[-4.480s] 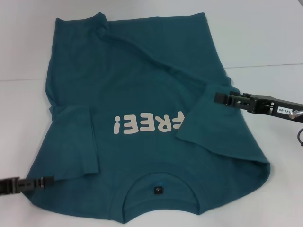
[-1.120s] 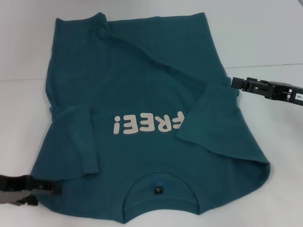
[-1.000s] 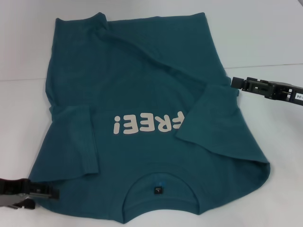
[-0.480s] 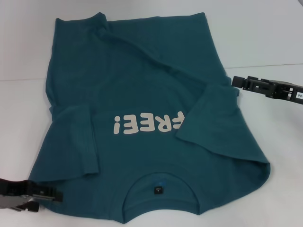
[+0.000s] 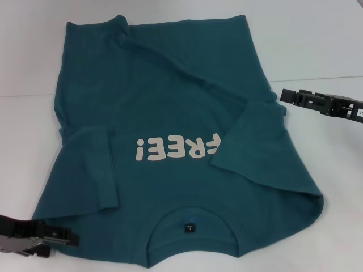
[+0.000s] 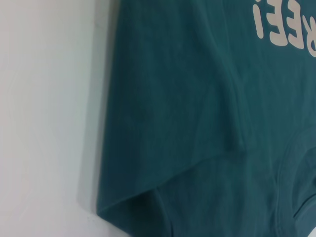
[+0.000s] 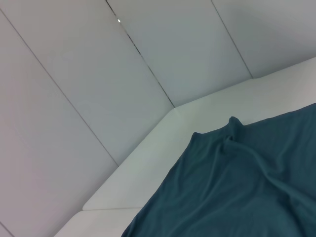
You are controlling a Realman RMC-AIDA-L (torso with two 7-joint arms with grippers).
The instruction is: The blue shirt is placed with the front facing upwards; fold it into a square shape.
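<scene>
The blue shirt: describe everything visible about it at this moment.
The blue shirt is a dark teal, soft-looking knit T-shirt lying front up on the white table, collar nearest the robot, with a small dark label inside. A cream "FREE!" print crosses the chest. Both short sleeves are folded inward over the body, and diagonal wrinkles run across it. The left gripper sits at its near-left corner; the right gripper is beside its right edge.

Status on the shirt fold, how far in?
Done: both sleeves of the blue shirt lie folded inward. In hand: left gripper sits at the near left shoulder edge, right gripper beside the right side edge; neither visibly holds cloth. Left: the body folds into a square.
</scene>
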